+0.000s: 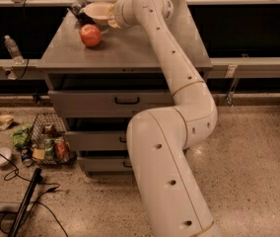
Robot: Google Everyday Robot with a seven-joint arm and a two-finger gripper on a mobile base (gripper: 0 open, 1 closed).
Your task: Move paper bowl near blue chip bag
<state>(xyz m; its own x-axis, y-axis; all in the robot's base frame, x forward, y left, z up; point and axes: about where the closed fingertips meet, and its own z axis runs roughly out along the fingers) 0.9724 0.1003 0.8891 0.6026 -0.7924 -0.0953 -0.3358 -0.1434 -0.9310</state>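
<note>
The paper bowl (pixel 96 11), cream-white and tilted, is just above the back left of the grey cabinet top (pixel 140 46). My gripper (pixel 112 19) is at the bowl's right rim, opening, with the white arm stretching back across the top. The blue chip bag (pixel 77 10) shows as a dark crumpled shape right behind and to the left of the bowl, partly hidden by it. A red apple (pixel 90 35) sits on the top just in front of the bowl.
The cabinet has drawers below, the upper one slightly open (pixel 125 100). On the floor to the left are a wire basket of snacks (pixel 49 143), a green packet (pixel 20 135), a small white bowl (pixel 1 157) and cables. A water bottle (pixel 13 48) stands on the left ledge.
</note>
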